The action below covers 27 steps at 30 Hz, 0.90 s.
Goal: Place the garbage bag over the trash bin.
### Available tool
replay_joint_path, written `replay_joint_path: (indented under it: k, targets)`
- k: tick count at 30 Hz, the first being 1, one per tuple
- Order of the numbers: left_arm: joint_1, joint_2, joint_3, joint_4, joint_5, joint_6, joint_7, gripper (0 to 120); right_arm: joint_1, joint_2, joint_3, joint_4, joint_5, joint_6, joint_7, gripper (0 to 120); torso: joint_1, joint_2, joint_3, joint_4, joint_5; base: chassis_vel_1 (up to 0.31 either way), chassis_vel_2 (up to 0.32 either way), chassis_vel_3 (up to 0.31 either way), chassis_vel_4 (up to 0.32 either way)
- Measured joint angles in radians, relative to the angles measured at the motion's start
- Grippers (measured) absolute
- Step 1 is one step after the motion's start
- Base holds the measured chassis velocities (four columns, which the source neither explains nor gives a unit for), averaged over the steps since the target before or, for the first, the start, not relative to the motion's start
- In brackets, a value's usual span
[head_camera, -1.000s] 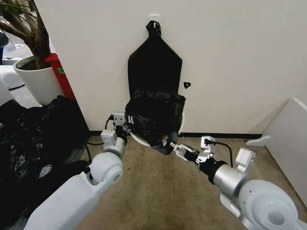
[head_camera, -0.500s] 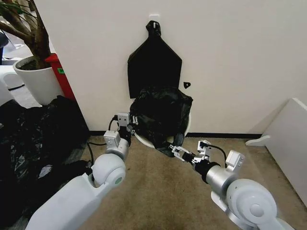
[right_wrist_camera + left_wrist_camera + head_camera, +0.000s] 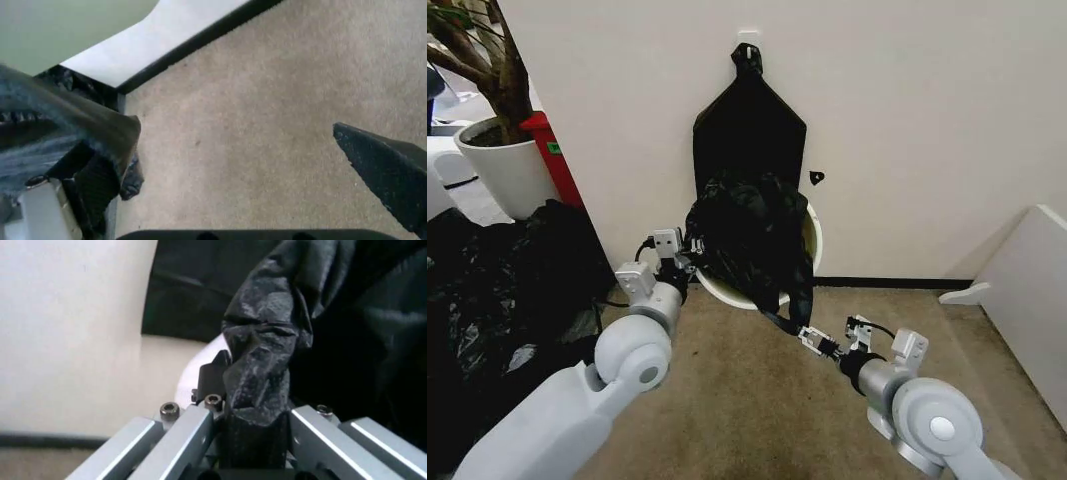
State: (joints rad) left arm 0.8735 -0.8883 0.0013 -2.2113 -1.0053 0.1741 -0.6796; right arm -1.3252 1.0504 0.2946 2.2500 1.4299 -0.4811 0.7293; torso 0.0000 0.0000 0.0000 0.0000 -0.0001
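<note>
Arms both reach forward and down toward the wall: my left gripper (image 3: 689, 250) sits at the left edge of the bin (image 3: 811, 232), fingers clenched on a bunched fold of the bag (image 3: 752, 240), while my right gripper (image 3: 807, 335) hangs low over the carpet (image 3: 727, 400), stretched out to the strip of bag trailing down to it. Bag drapes over the mouth of the tilted bin against the wall, hiding most of it so only slivers of white rim show. Right fingers look spread in the wrist view, one with bag film lying over it, but I cannot tell whether they pinch the strip.
</note>
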Motion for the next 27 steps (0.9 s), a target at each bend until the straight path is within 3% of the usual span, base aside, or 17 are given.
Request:
replay_joint_path:
  k: [4, 6, 12, 27]
  targets:
    - [0.002, 0.006, -0.017, -0.041, -0.116, 0.019, -0.041, 0, 0.001, 0.023, -0.001, -0.047, -0.008, -0.006, -0.019, 100, 0.0, 0.0, 0.0, 0.0, 0.0, 0.0, 0.0, 0.0, 0.0]
    - [0.003, 0.012, -0.035, -0.07, -0.238, 0.03, -0.081, 0, -0.005, 0.041, 0.0, -0.071, -0.02, -0.013, -0.051, 100, 0.0, 0.0, 0.0, 0.0, 0.0001, 0.0, 0.0, 0.0, 0.0]
    - [0.003, 0.011, -0.047, -0.091, -0.401, 0.042, -0.149, 0, -0.028, 0.044, 0.025, -0.107, -0.076, -0.02, -0.136, 100, 0.0, 0.0, 0.0, -0.0002, 0.0001, 0.0, 0.0, 0.0, 0.0]
    - [0.029, 0.037, -0.049, -0.013, -0.339, 0.048, -0.112, 0, -0.132, -0.029, 0.061, -0.013, -0.3, -0.001, -0.184, 100, 0.0, 0.0, 0.0, -0.0002, 0.0001, 0.0, 0.0, 0.0, 0.0]
